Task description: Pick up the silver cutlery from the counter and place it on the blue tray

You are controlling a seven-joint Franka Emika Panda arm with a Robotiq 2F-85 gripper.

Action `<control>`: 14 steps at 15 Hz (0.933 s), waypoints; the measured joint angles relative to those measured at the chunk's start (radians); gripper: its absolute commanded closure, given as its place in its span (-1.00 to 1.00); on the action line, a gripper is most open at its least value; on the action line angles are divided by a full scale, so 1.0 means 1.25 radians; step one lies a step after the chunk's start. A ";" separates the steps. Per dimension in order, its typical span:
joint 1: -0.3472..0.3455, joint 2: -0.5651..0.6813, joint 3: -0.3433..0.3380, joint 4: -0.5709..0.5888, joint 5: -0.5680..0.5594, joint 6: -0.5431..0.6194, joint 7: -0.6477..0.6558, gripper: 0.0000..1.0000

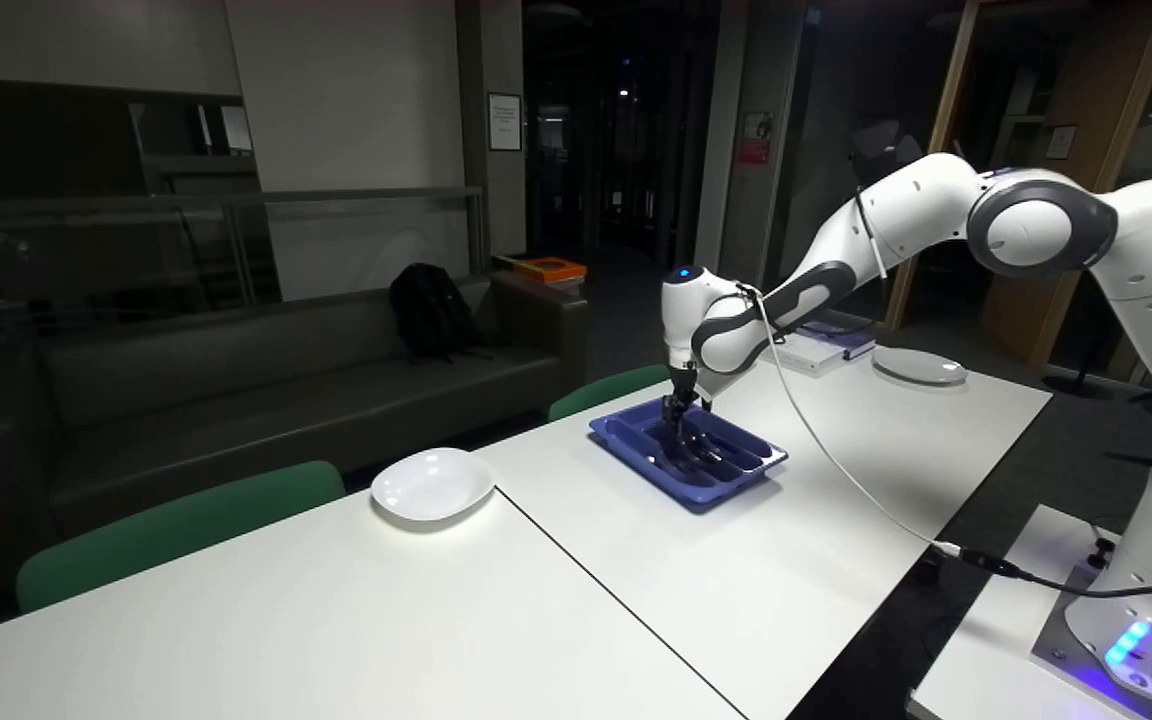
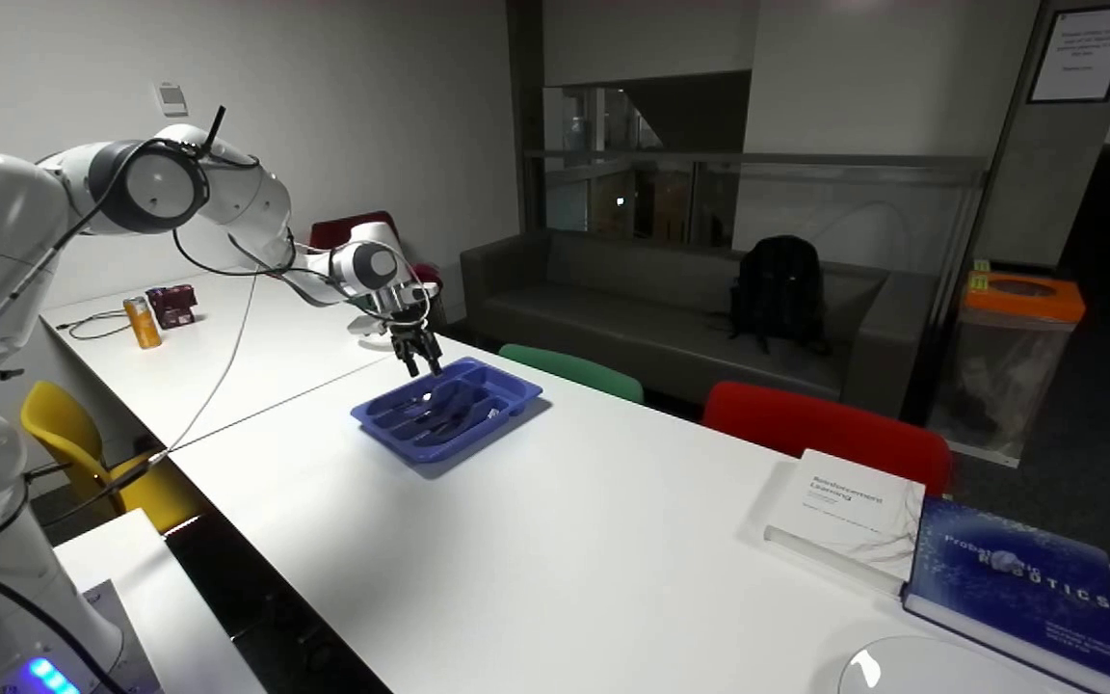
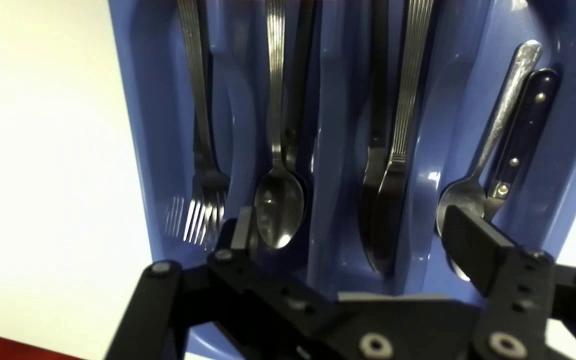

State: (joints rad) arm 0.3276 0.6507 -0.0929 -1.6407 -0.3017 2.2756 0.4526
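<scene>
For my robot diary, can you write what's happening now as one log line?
gripper: open, over tray, holding nothing | cutlery: in tray | plates: on counter

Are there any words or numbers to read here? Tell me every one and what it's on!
"Reinforcement Learning": white book
"Proba... ROBOTICS": blue book; the rest of the first word is blurred
Smaller print on both books: too blurred
Framed notice: too blurred
Poster with red lower part: too small
Paper sheet: too small
Yellow labels on the bin: too small
No readable numbers
</scene>
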 measured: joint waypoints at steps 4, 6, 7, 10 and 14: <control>-0.024 -0.049 -0.002 -0.015 -0.001 -0.010 -0.049 -1.00; -0.047 -0.082 0.004 -0.039 0.013 0.002 -0.073 -1.00; -0.059 -0.102 0.011 -0.057 0.021 0.012 -0.086 -1.00; -0.086 -0.173 0.039 -0.116 0.055 0.040 -0.125 -1.00; -0.096 -0.271 0.079 -0.199 0.098 0.040 -0.158 -1.00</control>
State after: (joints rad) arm 0.2074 0.3124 0.0059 -1.8897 -0.1789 2.3261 0.2551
